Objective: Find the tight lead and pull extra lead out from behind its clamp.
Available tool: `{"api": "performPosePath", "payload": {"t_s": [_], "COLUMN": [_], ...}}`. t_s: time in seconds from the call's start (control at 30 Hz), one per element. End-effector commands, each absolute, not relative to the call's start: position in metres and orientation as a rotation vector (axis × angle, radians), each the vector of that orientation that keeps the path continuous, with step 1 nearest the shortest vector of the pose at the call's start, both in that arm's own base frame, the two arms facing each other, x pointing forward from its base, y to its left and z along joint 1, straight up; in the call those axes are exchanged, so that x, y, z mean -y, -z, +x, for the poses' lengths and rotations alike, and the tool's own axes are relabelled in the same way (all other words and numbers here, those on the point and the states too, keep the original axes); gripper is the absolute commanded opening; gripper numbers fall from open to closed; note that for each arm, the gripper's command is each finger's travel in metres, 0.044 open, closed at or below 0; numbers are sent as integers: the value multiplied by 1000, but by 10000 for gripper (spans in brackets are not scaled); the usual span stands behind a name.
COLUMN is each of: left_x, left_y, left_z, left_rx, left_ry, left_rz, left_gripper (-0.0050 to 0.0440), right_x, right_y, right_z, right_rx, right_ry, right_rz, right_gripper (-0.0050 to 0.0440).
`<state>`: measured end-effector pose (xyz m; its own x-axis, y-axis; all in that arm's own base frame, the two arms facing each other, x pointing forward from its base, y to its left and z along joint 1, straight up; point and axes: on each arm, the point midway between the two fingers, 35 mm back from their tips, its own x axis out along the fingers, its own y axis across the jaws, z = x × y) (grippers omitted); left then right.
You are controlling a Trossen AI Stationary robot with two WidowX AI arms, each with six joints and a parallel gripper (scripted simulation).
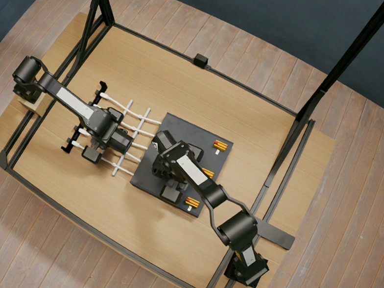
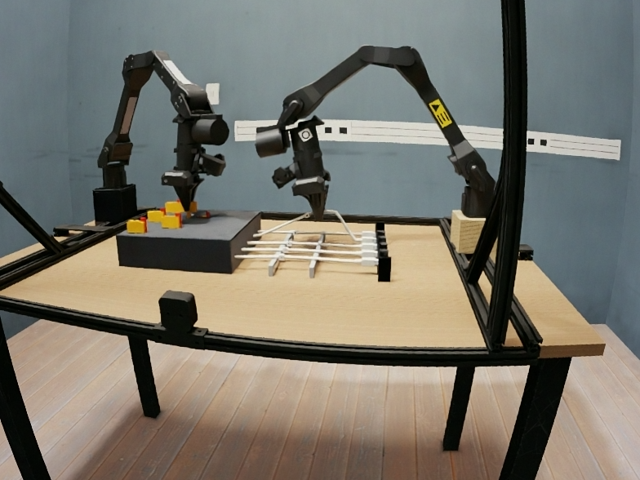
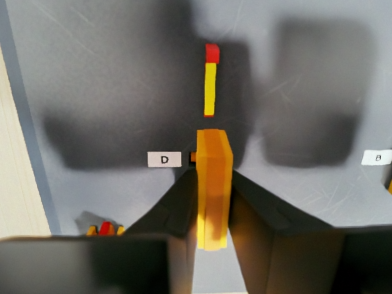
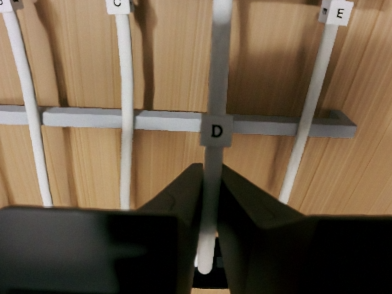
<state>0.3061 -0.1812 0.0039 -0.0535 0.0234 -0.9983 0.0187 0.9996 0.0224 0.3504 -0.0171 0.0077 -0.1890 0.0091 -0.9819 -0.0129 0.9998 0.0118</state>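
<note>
I have a pale wooden table (image 1: 256, 108) (image 2: 320, 300) in front of me, edged by black metal rails, on a floor (image 1: 166, 262) (image 2: 320, 405) of pinkish-brown planks. Blue-grey walls (image 1: 256, 9) (image 2: 320, 20) rise behind, one with a long white strip (image 2: 475, 135) across it.

On the tabletop sits a dark grey box (image 1: 145, 179) (image 2: 175, 254), its top faintly scratched and shadowed. There my left gripper (image 1: 183, 172) (image 2: 187, 208) (image 3: 209, 178) is closed on the yellow-orange handle (image 3: 215, 180) (image 2: 193, 205) beside the D label (image 3: 164, 159).

My right gripper (image 1: 103, 135) (image 2: 318, 217) (image 4: 207, 173) has lead D (image 1: 132, 156) (image 2: 344, 224) (image 4: 218, 70) pinched between its fingers, raised in a peak above the other leads. Two pale crossbars (image 1: 121, 140) (image 2: 317, 255) (image 4: 170, 121) stand under the row, between the box and the black plug rack (image 1: 67, 148) (image 2: 384, 268). From the exterior, all the leads' white plugs (image 2: 368, 260) line up at that rack.
</note>
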Motion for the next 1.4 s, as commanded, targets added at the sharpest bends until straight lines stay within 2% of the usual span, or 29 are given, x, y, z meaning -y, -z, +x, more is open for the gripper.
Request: {"api": "performPosePath", "payload": {"t_s": [0.0, 0.27, 0.3, 1.37], "left_x": [184, 184, 184, 184], "left_y": [-24, -24, -25, -25], "left_z": [311, 311, 311, 311], "left_rx": [-1594, -1594, -1595, -1597], "left_ry": [10, 10, 10, 10], "left_rz": [19, 19, 19, 18], "left_gripper": [-50, -50, -50, -50], "right_x": [18, 18, 17, 17], "right_y": [-36, -36, 31, 33], "right_z": [361, 361, 356, 356], "right_rx": [-1691, -1691, -1728, -1684], "right_ry": [-16, -16, -18, -16], "right_rz": [-6, -6, -4, -6], "right_gripper": [-50, -50, -50, -50]}}
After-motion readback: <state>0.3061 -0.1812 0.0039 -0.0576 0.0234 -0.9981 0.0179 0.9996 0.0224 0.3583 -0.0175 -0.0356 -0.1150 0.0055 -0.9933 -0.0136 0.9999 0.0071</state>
